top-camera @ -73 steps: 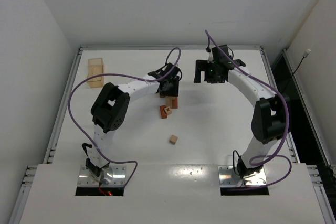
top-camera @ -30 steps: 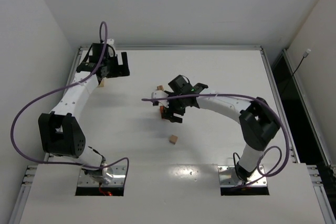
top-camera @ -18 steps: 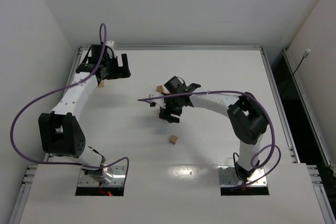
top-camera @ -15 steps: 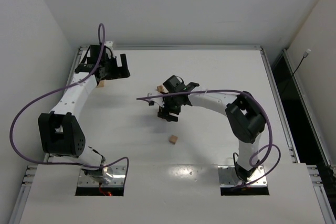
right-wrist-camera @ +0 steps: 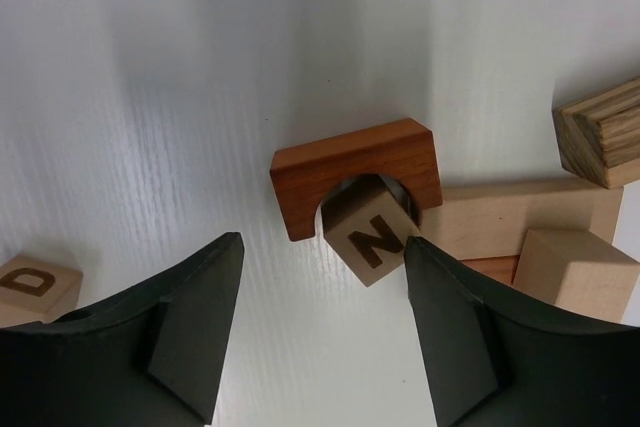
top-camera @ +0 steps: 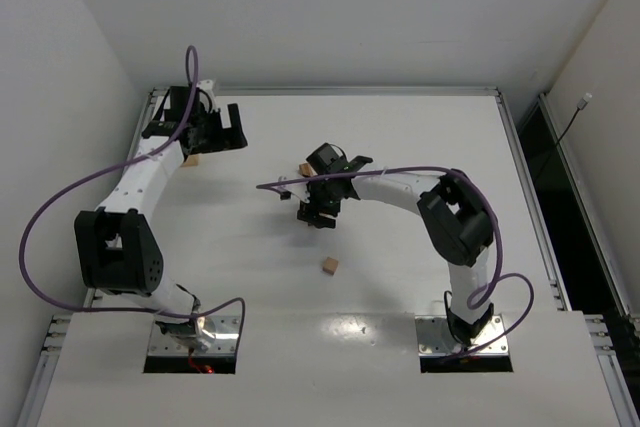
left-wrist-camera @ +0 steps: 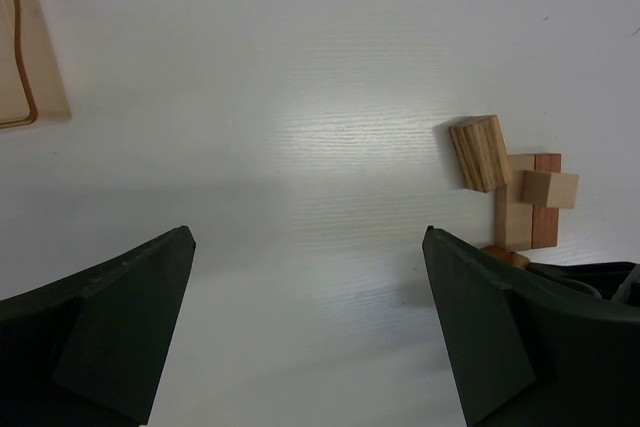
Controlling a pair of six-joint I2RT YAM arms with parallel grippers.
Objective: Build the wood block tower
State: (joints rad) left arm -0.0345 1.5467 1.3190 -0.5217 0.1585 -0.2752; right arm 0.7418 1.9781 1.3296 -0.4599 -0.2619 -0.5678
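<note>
1. A white tabletop (top-camera: 420, 147) is filling the space between plain white walls, and a pale wooden tray (left-wrist-camera: 30, 47) is sitting at its far left edge.
2. The wood blocks (top-camera: 305, 169) are lying in a loose, low cluster near the middle of the tabletop. No tower is standing yet.
3. In the right wrist view, a reddish arch block (right-wrist-camera: 355, 172) is lying flat with an N cube (right-wrist-camera: 365, 232) tucked into its opening. A tan bar (right-wrist-camera: 520, 215) is touching the arch's right end.
4. A plain tan cube (right-wrist-camera: 575, 262) is sitting against that bar, and I cannot tell whether it is resting on the bar or beside it. A striped block (right-wrist-camera: 600, 132) is sitting just beyond the bar, and a D cube (right-wrist-camera: 30, 282) is lying apart on the left.
5. The right pincer (right-wrist-camera: 322, 267) is hovering directly over the arch and the N cube. Its jaws are spread wide and gripping nothing.
6. The left pincer (left-wrist-camera: 307, 247) is hanging near the tray, well apart from the cluster. It too is spread open and empty.
7. Judging by this, the build is only beginning: the right arm seems to be lining up to pick a piece.
8. The next move is likely calling for a straight descent with the jaws straddling one piece only. The N cube is nested in the arch, so a sloppy close could be catching both or nudging the bar.
9. After a clean lift, the piece will be needing a bare patch of tabletop to serve as the base.
</note>
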